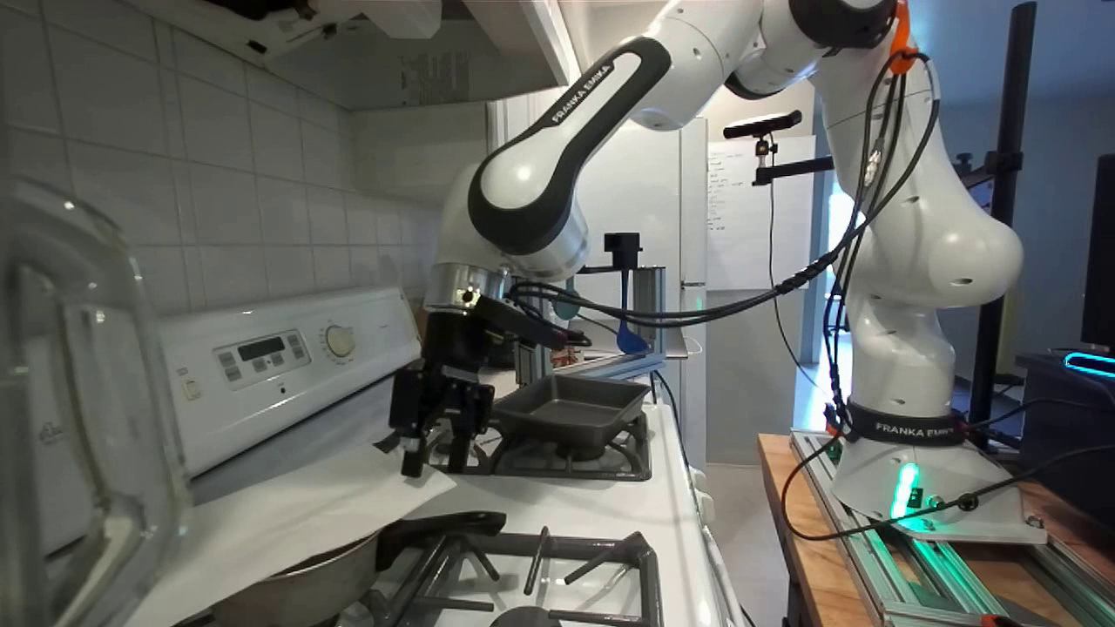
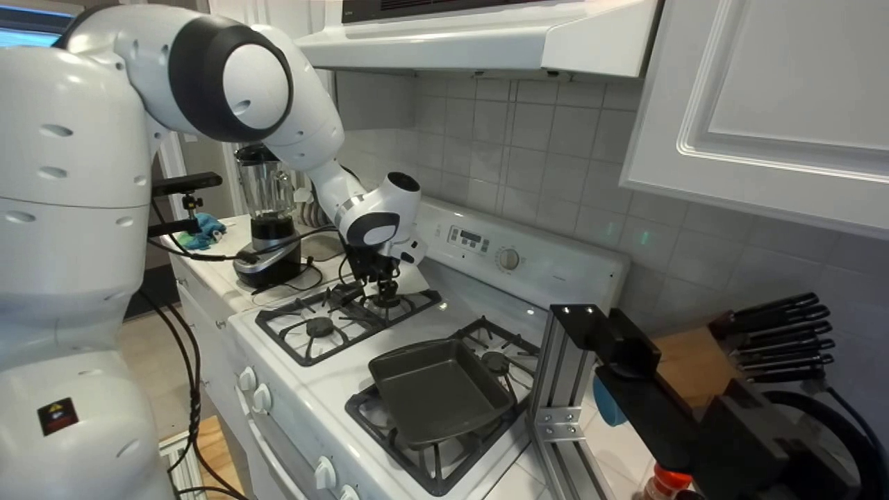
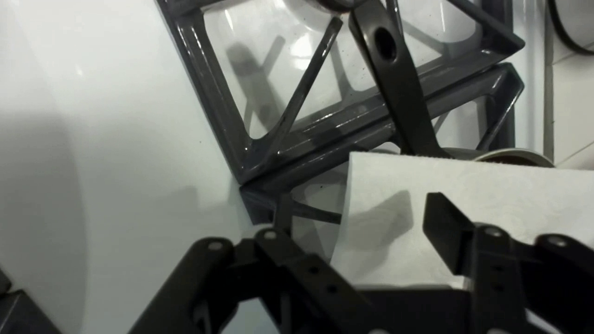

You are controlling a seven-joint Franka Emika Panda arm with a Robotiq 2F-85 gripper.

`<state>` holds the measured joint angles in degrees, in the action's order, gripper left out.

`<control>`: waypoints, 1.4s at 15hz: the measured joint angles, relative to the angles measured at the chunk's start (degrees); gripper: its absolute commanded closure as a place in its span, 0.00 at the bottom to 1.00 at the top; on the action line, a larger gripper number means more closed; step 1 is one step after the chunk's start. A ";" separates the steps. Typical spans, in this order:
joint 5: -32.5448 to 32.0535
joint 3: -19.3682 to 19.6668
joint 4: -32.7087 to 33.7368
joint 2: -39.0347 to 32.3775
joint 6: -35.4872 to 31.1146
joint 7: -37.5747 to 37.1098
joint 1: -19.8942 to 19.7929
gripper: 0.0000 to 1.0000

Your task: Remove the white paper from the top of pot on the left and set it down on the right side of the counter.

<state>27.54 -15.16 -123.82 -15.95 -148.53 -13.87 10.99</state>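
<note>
The white paper (image 1: pixel 292 514) lies over the pot (image 1: pixel 305 585), covering most of its mouth and hanging past its rim. In the wrist view the paper (image 3: pixel 501 199) fills the lower right, with a bit of the pot's rim (image 3: pixel 515 156) and its dark handle (image 3: pixel 401 88) showing beyond its edge. My gripper (image 1: pixel 435 461) points down at the paper's near edge; it also shows in the wrist view (image 3: pixel 364 220). It is open and empty: one finger is over the paper, the other beyond its edge. In an exterior view the gripper (image 2: pixel 385 295) hides most of the pot.
A dark square griddle pan (image 1: pixel 571 409) sits on a burner grate, also in an exterior view (image 2: pixel 441 392). The stove's back panel (image 2: pixel 514 253) stands behind, with the range hood (image 2: pixel 472 45) above. A blender (image 2: pixel 267 229) and a knife block (image 2: pixel 698 361) stand on the counters.
</note>
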 measured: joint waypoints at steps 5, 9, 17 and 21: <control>0.00 -0.15 1.40 -1.97 -0.03 0.86 0.00 0.90; 0.00 -0.19 1.94 -2.44 -0.09 1.17 -0.02 1.00; 0.01 -0.45 3.18 0.95 2.33 1.44 -0.37 1.00; 3.34 -0.37 0.64 7.02 7.58 3.39 -1.41 1.00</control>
<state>30.88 -15.52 -123.18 -8.92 -140.95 -10.47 9.59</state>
